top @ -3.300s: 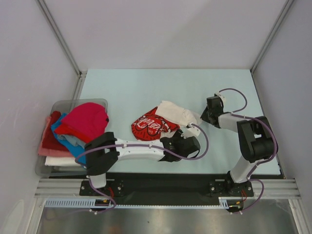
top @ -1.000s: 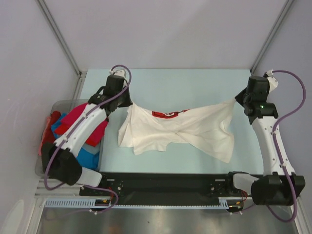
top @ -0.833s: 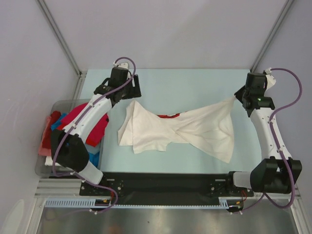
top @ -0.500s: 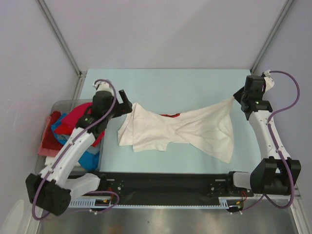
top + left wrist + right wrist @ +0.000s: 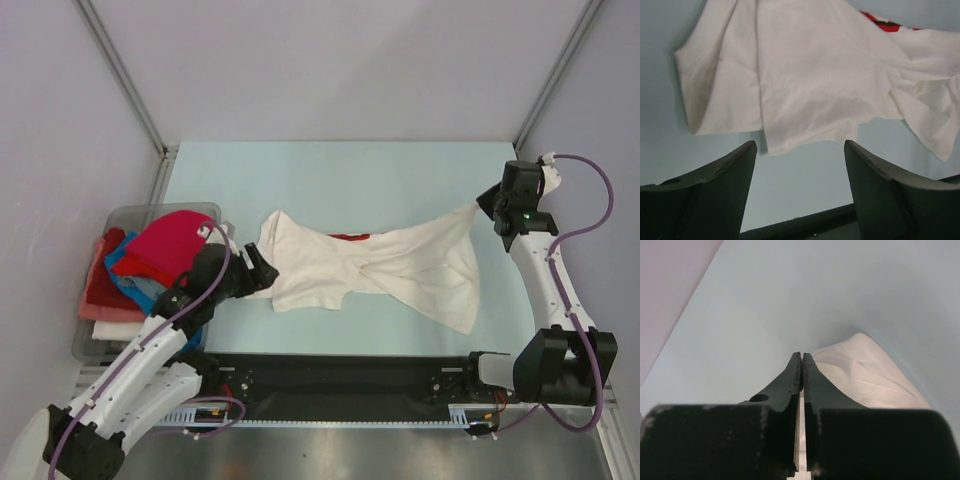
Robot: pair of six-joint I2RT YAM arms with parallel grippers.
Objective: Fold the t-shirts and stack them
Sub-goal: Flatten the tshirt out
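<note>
**White cotton stretched across the tabletop, one corner pinned**

Picking out the white t-shirt (image 5: 380, 265) across the middle of the tabletop (image 5: 350, 175): rumpled, twisted at the centre, with a sliver of red print (image 5: 345, 237) peeking out at the far edge. Drawn out to the right, up to the right hand (image 5: 487, 206), clenched on a corner of the fabric and holding it raised, by the look of it. Over on the left, spread wide and grasping nothing: the left hand (image 5: 799, 146), hovering above the near-left hem, apart from the cloth as far as can be told.

Judging the handling: light, limp, no stiffness at all. Likely to sag, bunch and drag wherever unsupported. Not fragile, not slippery, but prone to doubling over itself, as at that central twist. Best taken with a pinch at an edge or corner. Here, probably the loose near-left flap or the left corner beside it, to answer the right-side grip and pull the body flat.

Now the container: clear grey bin (image 5: 150, 209) at the left edge, heaped above its rim. Magenta-red tee (image 5: 170, 245) bunched on top, blue tee (image 5: 135, 280) beneath, pink tee (image 5: 105, 312) flatter toward the left side. Crowded, not neatly stacked.
</note>
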